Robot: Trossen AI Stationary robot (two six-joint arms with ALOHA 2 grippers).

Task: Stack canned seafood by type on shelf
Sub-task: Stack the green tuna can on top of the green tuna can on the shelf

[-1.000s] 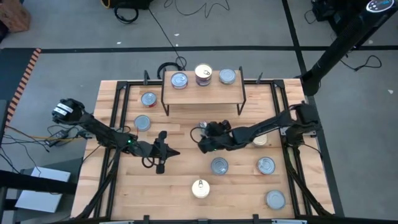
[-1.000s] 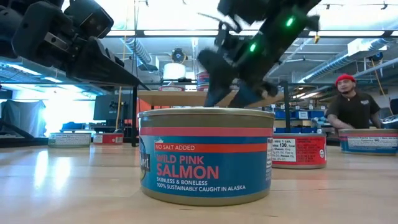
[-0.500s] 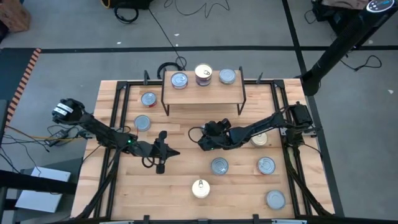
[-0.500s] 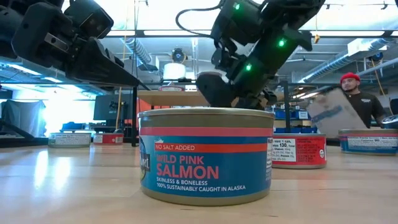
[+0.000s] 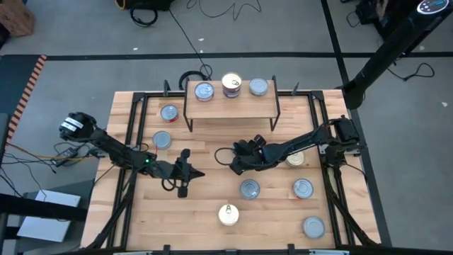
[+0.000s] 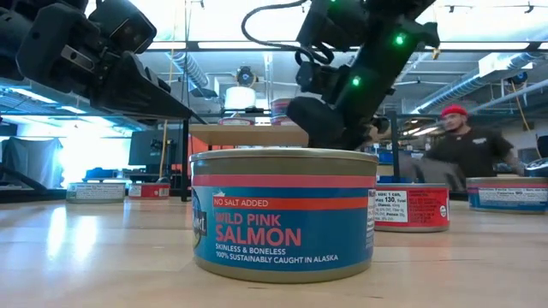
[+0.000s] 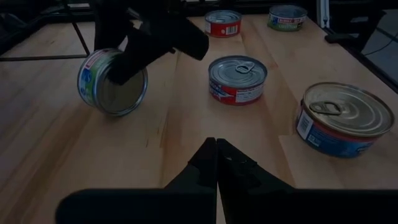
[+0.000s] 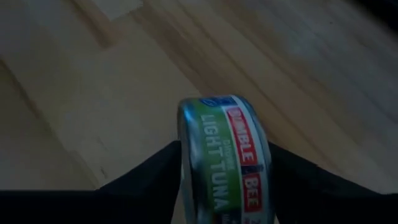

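A green-labelled tuna can (image 8: 224,158) stands on its edge at the table's middle, with my right gripper (image 5: 235,164) closing on it; in the left wrist view the can (image 7: 112,81) shows tilted under a dark finger. My left gripper (image 7: 216,149) hovers shut to the left of it (image 5: 202,174), holding nothing. The shelf (image 5: 231,106) stands at the far middle with four cans on its board, two of them stacked. Loose cans rest on their bases on the table: a red one (image 7: 237,78), a blue one (image 7: 339,118) and a salmon can (image 6: 284,214). My right gripper is closing its two fingers around the tuna can, one at each flat face, one finger (image 7: 158,46) lying across the shiny face. The fingers slant down from the table's right. The label side (image 8: 239,140) faces the wrist. Whether the lower rim (image 7: 115,112) touches the table, I cannot tell.
Two cans (image 5: 168,112) (image 5: 161,139) lie left of the shelf, others at the near right (image 5: 303,188) (image 5: 313,227) and under the right arm (image 5: 296,158). Black frame rails (image 5: 134,142) run along the table's sides. A person (image 6: 458,150) is in the room behind.
My right gripper has stayed at about the same spot over the table's middle while its wrist has rolled and tipped further down. The person behind the table has shifted.
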